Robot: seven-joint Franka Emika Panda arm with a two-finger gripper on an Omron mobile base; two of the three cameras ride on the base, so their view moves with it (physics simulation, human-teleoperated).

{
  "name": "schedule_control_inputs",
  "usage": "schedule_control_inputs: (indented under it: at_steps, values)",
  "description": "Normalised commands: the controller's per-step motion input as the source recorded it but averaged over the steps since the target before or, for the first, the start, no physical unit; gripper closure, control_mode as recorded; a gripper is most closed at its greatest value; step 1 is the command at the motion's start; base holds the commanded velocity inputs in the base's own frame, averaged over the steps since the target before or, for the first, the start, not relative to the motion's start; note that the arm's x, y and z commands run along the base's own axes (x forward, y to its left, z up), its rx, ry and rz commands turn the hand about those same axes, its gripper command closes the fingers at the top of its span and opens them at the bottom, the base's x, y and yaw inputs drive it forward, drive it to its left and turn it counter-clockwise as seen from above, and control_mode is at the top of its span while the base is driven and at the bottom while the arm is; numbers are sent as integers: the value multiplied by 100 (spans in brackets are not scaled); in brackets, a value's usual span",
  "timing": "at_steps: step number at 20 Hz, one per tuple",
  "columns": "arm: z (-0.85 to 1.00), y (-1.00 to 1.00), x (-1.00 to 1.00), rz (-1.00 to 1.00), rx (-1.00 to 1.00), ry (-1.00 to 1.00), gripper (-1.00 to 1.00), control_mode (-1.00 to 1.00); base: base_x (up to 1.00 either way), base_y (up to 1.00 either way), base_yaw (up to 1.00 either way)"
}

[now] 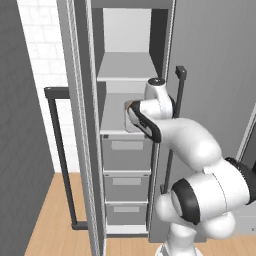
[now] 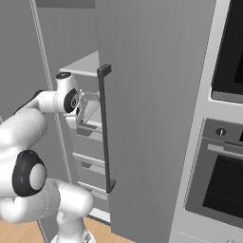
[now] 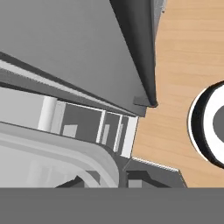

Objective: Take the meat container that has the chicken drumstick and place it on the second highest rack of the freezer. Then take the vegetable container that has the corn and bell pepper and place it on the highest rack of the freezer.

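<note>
Left base view showed me one freezer (image 1: pixel 125 125) with its tall door (image 1: pixel 75 125) swung open. Inside I counted two flat shelves and three grey drawers (image 1: pixel 127 186) under them. The highest rack (image 1: pixel 125 67) was the top shelf, and the second shelf (image 1: pixel 114 117) sat just below it. One dark bar handle (image 2: pixel 104 128) ran down the grey door next to the freezer. The floor (image 1: pixel 55 225) was light wood, and a white brick wall (image 1: pixel 42 45) stood behind. On the right I saw a black-glass oven (image 2: pixel 220 185).

My arm reached in at the second shelf. A pale container (image 1: pixel 131 117) sat at the hand there, with its clear rim (image 3: pixel 65 153) just above the fingers. I could not tell how wide the fingers were, or if they held it. I could not see any food in it.
</note>
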Motion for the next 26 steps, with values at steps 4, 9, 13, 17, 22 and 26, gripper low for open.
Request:
schedule_control_inputs:
  at_steps: [4, 9, 13, 17, 22, 26]
  values:
    - [-21, 0, 47, -4, 0, 0, 100, -100, 0, 0, 0]
    - [-35, 0, 44, -2, 0, 0, 100, -100, 0, 0, 0]
    - [-39, -1, 38, -1, 0, 0, 100, -100, 0, 0, 0]
    - [-34, 0, 32, 0, 0, 0, 100, -100, 0, 0, 0]
    - [-23, 0, 39, -1, 0, -5, 100, -100, 0, 0, 0]
    - [-7, -2, 47, -1, 0, -9, 100, -100, 0, 0, 0]
